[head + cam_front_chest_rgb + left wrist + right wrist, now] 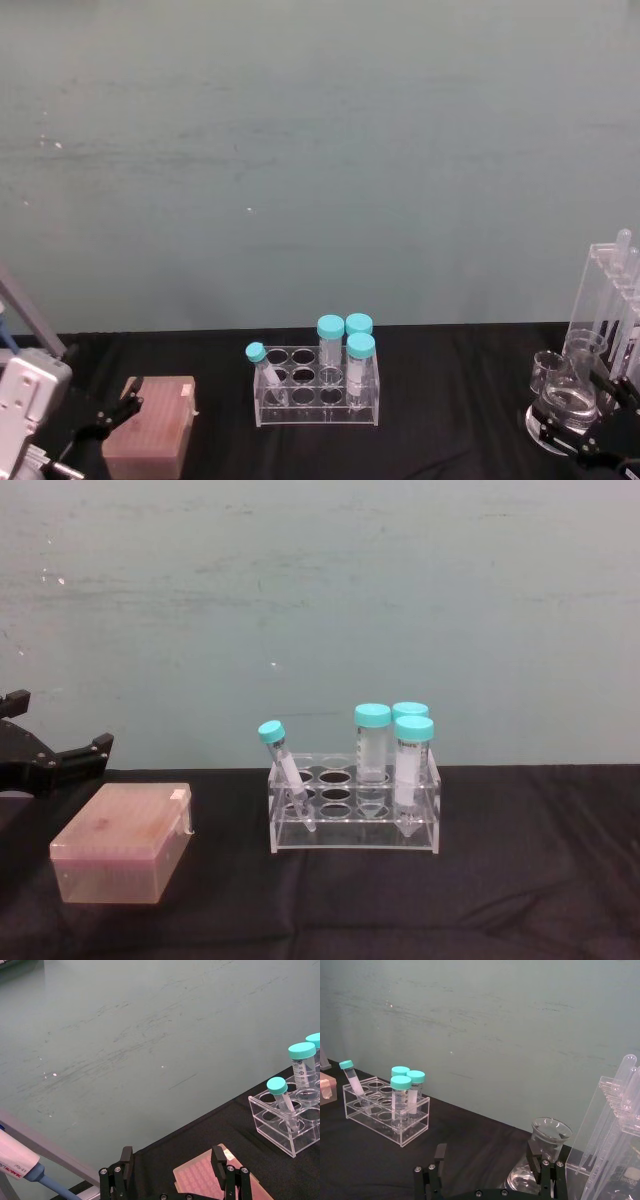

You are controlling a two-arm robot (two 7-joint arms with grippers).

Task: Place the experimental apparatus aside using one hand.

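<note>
At the table's right edge stands the clear labware: a tall acrylic rack [610, 300] of long glass tubes, a small beaker [549, 372] and a conical flask [568, 395] with liquid at its base. The right gripper [600, 425] hangs released around the flask's foot; the left gripper [110, 415] waits spread beside a pink box [152, 427].

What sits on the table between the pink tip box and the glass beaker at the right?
In the head view, a clear rack with four teal-capped tubes stands between the pink tip box and the beaker; otherwise there is bare black cloth.
</note>
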